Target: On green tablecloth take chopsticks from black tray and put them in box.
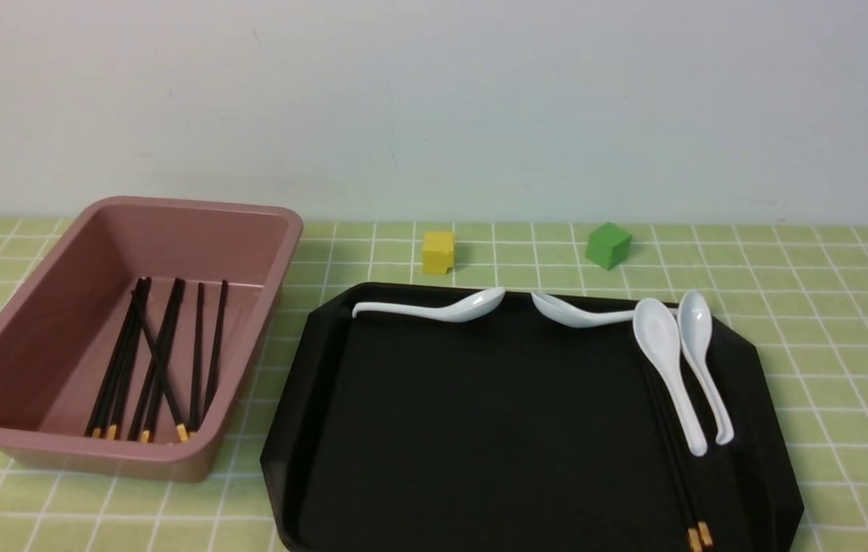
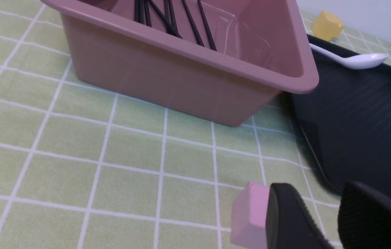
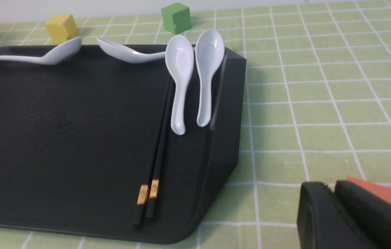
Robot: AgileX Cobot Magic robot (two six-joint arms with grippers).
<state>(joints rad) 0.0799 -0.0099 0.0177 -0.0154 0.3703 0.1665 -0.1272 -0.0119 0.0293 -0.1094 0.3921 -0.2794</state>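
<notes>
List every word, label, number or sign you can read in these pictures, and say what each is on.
No readable text in any view.
Gold bands near the ends of the chopsticks on the black tray: a dark mark on each, too small to read.
Gold tips of the chopsticks in the box: too small to tell.

The black tray [image 1: 480,399] runs off the front view's bottom edge; spoons [image 1: 668,360] hide the chopsticks' [image 1: 679,491] far ends.

Under me lies the light yellow-green gridded cloth [image 1: 825,322], matt and woven. The large black tray [image 3: 60,138] looks like finely pebbled plastic with a dull sheen. The white spoons [image 3: 181,79] gleam glossy; the dusty-pink plastic tub [image 2: 181,79] is smooth.
</notes>
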